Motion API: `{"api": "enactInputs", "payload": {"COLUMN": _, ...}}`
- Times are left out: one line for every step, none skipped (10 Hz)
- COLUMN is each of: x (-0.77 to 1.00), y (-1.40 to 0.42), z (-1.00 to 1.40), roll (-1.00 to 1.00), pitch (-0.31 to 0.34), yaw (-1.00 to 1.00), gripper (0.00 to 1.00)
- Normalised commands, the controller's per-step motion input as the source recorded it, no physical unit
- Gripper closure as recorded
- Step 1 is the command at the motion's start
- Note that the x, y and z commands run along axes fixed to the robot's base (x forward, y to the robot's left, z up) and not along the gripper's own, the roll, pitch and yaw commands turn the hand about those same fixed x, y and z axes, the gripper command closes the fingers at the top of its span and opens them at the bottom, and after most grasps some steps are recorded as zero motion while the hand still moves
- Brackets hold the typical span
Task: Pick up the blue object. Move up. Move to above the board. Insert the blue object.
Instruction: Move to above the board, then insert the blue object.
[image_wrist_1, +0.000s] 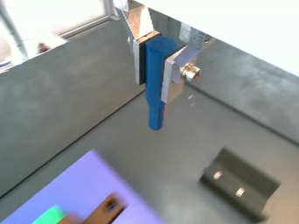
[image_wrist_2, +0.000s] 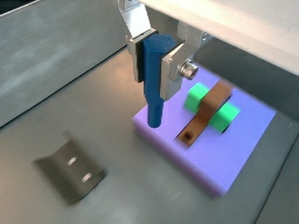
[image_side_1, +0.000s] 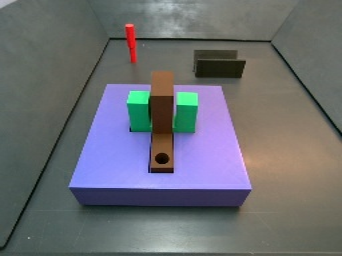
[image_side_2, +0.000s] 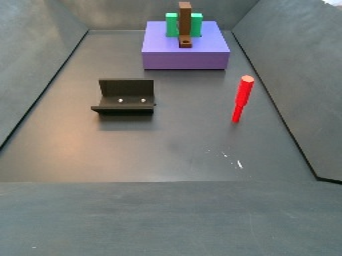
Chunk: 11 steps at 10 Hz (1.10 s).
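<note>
While the gripper (image_wrist_1: 156, 59) hung above the grey floor, its two silver fingers (image_wrist_2: 177, 63) were closed narrow on the upper part of the blue object (image_wrist_1: 156, 87), a long blue peg that pointed straight down from between the dark pads. In both wrist views the peg's lower end was free in the air and touched nothing. In a wrist view the tip seemed to be over the left corner of the purple board (image_wrist_2: 228, 166), but I could not tell how high above it.

On the board a green block (image_wrist_2: 215, 101) stood, and a brown bar (image_wrist_2: 205, 114) lay across it and came down to the board's surface, with a round hole near its lower end. The same pieces showed in both side views, the brown bar (image_side_1: 162, 115) on the green block (image_side_1: 140, 110) on the board (image_side_1: 201, 160).

The fixture (image_side_2: 126, 97) stood on the floor, well apart from the board. A red peg (image_side_2: 242, 99) stood upright on the floor, also apart from the board. The side views showed neither the gripper nor the blue peg.
</note>
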Motion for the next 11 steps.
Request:
{"api": "enactInputs", "payload": {"x": -0.19, "y": -1.4, "z": 0.21, "roll": 0.0, "pitch": 0.019, "yaw": 0.0, "gripper": 1.0}}
{"api": "enactInputs", "payload": {"x": -0.19, "y": -1.4, "z": 0.22, "roll": 0.0, "pitch": 0.027, "yaw": 0.01, "gripper": 1.0}}
{"api": "enactInputs", "payload": {"x": -0.17, "y": -1.4, "z": 0.25, "roll": 0.01, "pitch": 0.046, "yaw": 0.01, "gripper": 1.0}}
{"api": "enactInputs", "payload": {"x": -0.06, "y": -0.67, "z": 0.12, "roll": 0.0, "pitch": 0.066, "yaw": 0.01, "gripper": 1.0}}
{"api": "enactInputs", "payload": {"x": 0.03, "y": -0.21, "z": 0.04, "roll": 0.0, "pitch": 0.097, "yaw": 0.01, "gripper": 1.0}}
{"api": "enactInputs", "payload": {"x": 0.0, "y": -0.01, "z": 0.0, "roll": -0.01, "pitch": -0.003, "yaw": 0.0, "gripper": 1.0}}
{"api": "enactInputs", "payload": {"x": -0.07, "y": -0.17, "z": -0.18, "roll": -0.12, "pitch": -0.08, "yaw": 0.02, "gripper": 1.0}}
{"api": "enactInputs", "payload": {"x": -0.17, "y": -0.79, "z": -0.1, "roll": 0.0, "pitch": -0.1, "yaw": 0.23, "gripper": 1.0}}
{"api": "enactInputs", "payload": {"x": -0.07, "y": -0.99, "z": -0.23, "roll": 0.04, "pitch": -0.004, "yaw": 0.13, "gripper": 1.0}}
{"api": "enactInputs", "payload": {"x": -0.01, "y": -0.98, "z": -0.3, "roll": 0.06, "pitch": 0.0, "yaw": 0.12, "gripper": 1.0}}
{"api": "enactInputs", "payload": {"x": 0.0, "y": -0.97, "z": -0.32, "roll": 0.05, "pitch": -0.091, "yaw": 0.16, "gripper": 1.0}}
